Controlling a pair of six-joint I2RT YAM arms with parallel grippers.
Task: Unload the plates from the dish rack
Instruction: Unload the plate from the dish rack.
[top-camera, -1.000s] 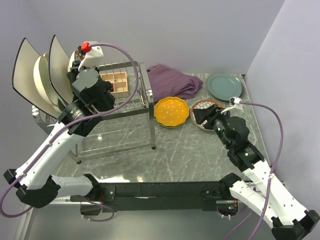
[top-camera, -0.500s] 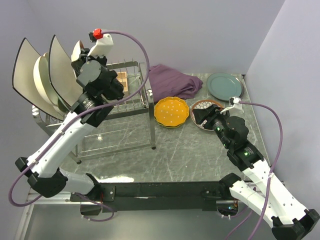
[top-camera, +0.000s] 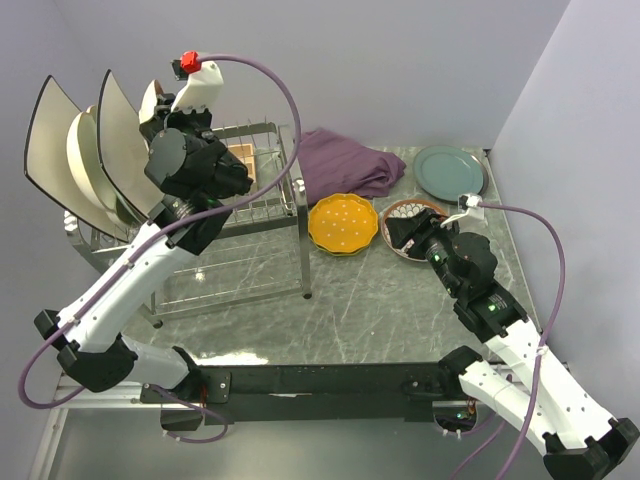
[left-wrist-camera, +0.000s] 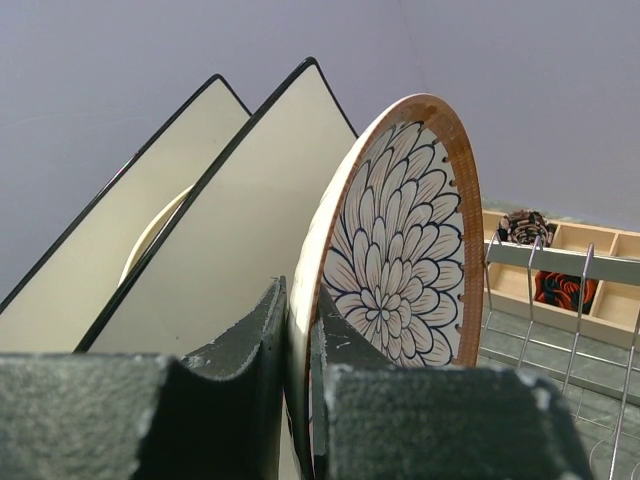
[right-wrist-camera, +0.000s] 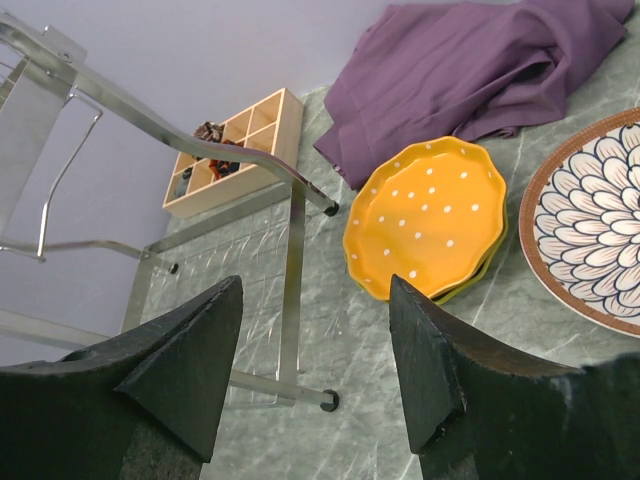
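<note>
My left gripper (left-wrist-camera: 298, 300) is shut on the rim of a round plate with a brown rim and floral pattern (left-wrist-camera: 400, 250), held upright above the dish rack (top-camera: 262, 196). In the top view this gripper (top-camera: 163, 120) sits beside two white square plates with dark rims (top-camera: 118, 140) (top-camera: 52, 140), with a round cream plate (top-camera: 85, 160) between them. My right gripper (right-wrist-camera: 315, 370) hangs open with nothing in it over the table. Near it lie an orange dotted plate (right-wrist-camera: 425, 215), a second brown-patterned plate (right-wrist-camera: 590, 235) and a teal plate (top-camera: 450, 170).
A purple cloth (top-camera: 345, 160) lies crumpled at the back of the table. A small wooden compartment box (right-wrist-camera: 235, 145) stands behind the rack. The rack's steel leg (right-wrist-camera: 292, 260) stands close in front of my right gripper. A lime plate edge (right-wrist-camera: 478, 280) shows under the orange one.
My left arm has raised the floral plate up and a little to the right, away from the other racked plates. The right arm has not moved.
</note>
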